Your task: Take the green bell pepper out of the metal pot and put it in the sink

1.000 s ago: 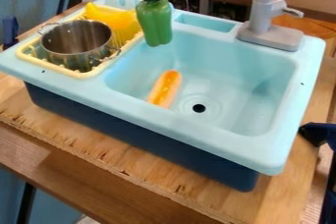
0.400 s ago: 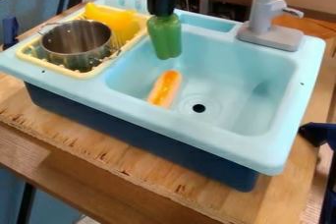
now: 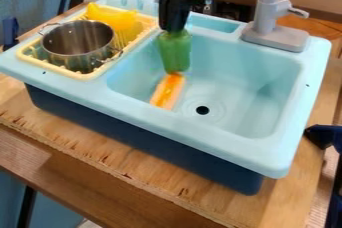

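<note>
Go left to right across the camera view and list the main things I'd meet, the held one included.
Metal pot → green pepper → dark drain hole → gray faucet

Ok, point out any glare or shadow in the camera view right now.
Camera view: bright glints on the steel pot, with a darker interior; even, soft light across the basin, duller toward its right wall; the drain hole reads plain black.
</note>
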{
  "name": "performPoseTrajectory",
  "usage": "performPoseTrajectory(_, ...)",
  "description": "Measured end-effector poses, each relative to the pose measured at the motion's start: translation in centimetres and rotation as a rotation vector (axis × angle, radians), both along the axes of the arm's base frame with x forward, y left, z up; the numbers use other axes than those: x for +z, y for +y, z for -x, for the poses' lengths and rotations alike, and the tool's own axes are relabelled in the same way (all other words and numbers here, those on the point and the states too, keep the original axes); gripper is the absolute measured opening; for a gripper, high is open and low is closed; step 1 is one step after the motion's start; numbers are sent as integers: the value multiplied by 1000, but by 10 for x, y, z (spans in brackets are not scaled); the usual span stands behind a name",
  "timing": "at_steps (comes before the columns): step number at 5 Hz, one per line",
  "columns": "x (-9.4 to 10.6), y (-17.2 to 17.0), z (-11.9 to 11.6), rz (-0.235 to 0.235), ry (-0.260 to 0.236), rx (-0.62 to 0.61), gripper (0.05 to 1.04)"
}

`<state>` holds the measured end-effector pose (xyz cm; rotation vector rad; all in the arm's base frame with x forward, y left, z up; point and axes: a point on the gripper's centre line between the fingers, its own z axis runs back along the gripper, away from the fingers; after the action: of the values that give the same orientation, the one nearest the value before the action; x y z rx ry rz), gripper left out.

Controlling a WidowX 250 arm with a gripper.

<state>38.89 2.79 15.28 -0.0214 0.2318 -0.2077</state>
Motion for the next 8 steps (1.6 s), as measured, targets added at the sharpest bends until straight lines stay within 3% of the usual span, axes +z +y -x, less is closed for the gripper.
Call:
performPoseTrajectory(1,-16,3,-9,-27,23,20,89)
performPoseTrajectory(3,-21,8,-20,-62,28,54,110)
performPoseTrajectory(4,-20,8,-19,-71,38,80,310)
performPoseTrajectory(5,-20,4,-15,-43,50,72,599)
performPoseTrajectory(6,20,11,-4,-10,-37,84,863)
performPoseTrajectory(7,46,21,13,-8,-85,102,1008)
performPoseTrajectory(8,79,20,36,-12,-153,76,1003)
